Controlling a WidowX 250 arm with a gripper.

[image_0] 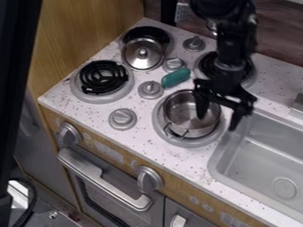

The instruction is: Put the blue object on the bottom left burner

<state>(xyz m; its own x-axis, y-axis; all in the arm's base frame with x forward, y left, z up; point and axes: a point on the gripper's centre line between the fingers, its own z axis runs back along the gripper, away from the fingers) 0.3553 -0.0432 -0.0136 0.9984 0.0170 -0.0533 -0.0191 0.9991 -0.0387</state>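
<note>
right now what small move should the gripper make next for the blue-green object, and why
Probably lift the gripper slightly and shift it up-left in view toward the teal cylinder: its fingers are spread at the pot's right side, while the cylinder lies among the knobs.

Claw (pixel 217 123) downward, fingers (pixel 202 105) apart.

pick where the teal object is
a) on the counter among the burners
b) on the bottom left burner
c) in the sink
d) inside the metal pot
a: the teal object lies on the speckled counter, just behind the metal pot and beside the grey knobs.
</note>
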